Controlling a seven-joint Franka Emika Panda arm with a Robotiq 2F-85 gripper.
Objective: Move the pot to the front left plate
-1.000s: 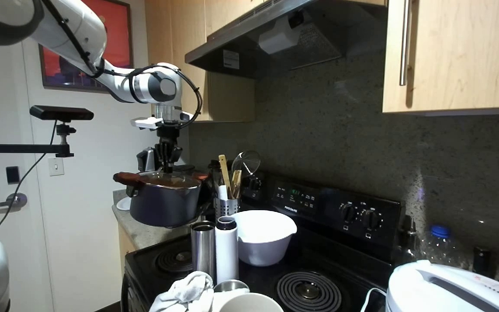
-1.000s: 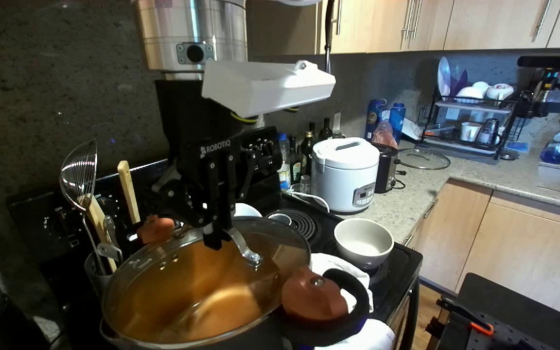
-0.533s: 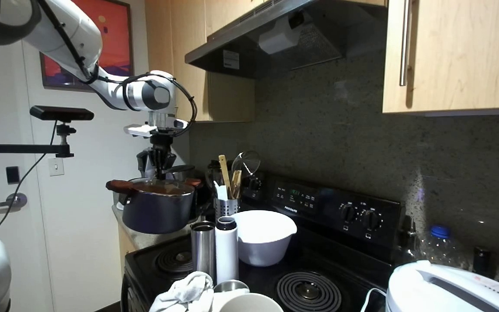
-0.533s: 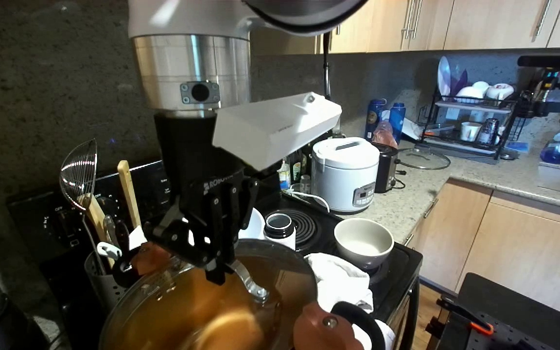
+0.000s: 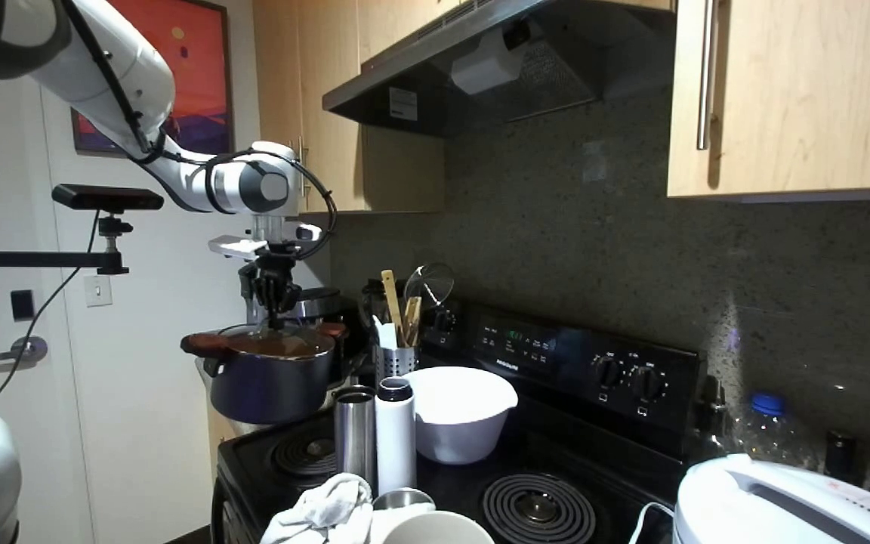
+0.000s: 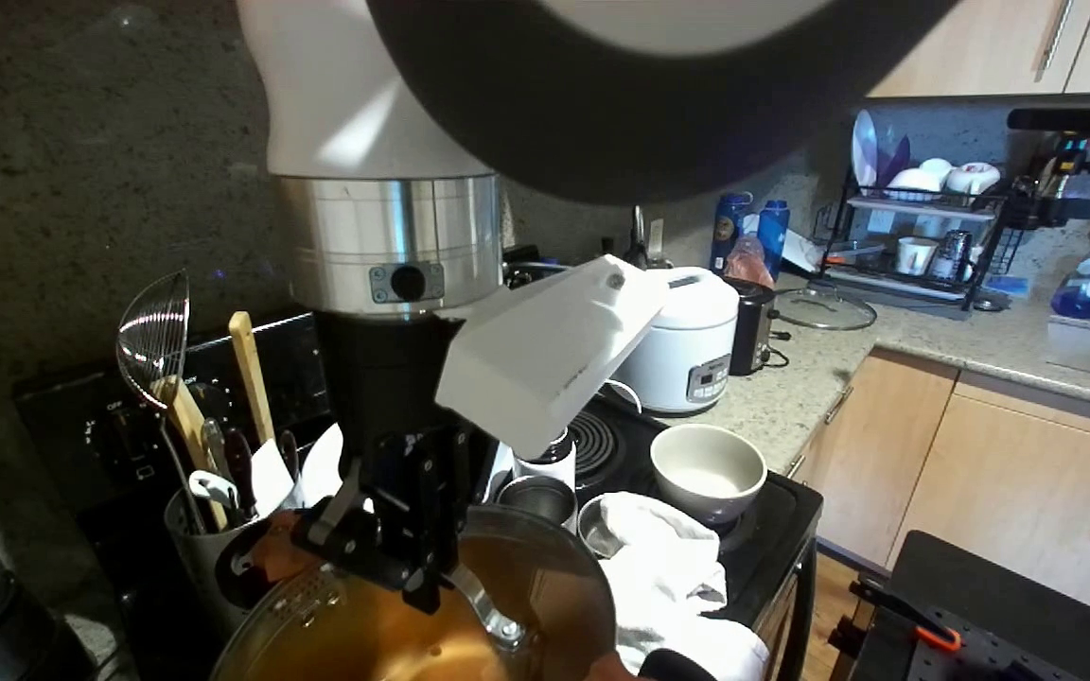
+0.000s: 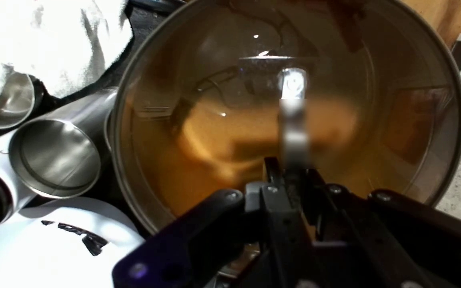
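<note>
The dark-grey pot (image 5: 270,389) has a copper-brown inside, red-brown side handles and a clear glass lid (image 6: 564,577). It hangs level in the air, left of the stove's utensils in an exterior view. My gripper (image 5: 274,321) points down and is shut on the lid's metal handle (image 7: 293,90); the fingertips also show in an exterior view (image 6: 436,591) and the wrist view (image 7: 288,176). The front left plate is the black coil burner (image 5: 308,455), below and slightly right of the pot in that view. The pot hides it in the wrist view.
A steel cylinder (image 5: 355,434) and white bottle (image 5: 395,438) stand beside the burner, close to the pot in the wrist view. A white bowl (image 5: 459,419), utensil holder (image 5: 395,363), white cloth (image 5: 322,514) and grey bowl (image 6: 708,473) are near. A range hood (image 5: 420,83) hangs above.
My gripper and the hanging pot have moved down, and a little to the left in an exterior view. The grip on the lid handle is unchanged. The stove items have not moved.
</note>
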